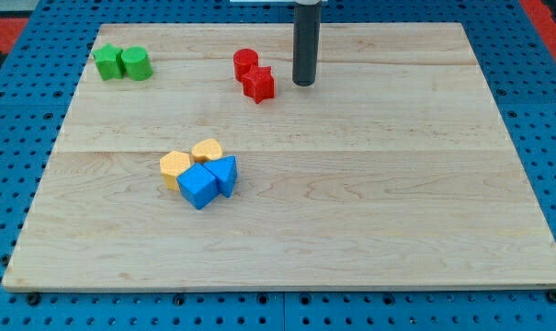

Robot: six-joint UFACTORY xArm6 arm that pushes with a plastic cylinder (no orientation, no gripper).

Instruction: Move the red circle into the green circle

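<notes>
The red circle sits near the view's top, left of centre, touching a red star-shaped block just below and to its right. The green circle stands at the view's top left, touching a green star-shaped block on its left. My tip is to the right of the red pair, about a block's width from the red star, touching neither.
A cluster of two yellow blocks and two blue blocks lies left of the board's centre. The wooden board rests on a blue pegboard surface.
</notes>
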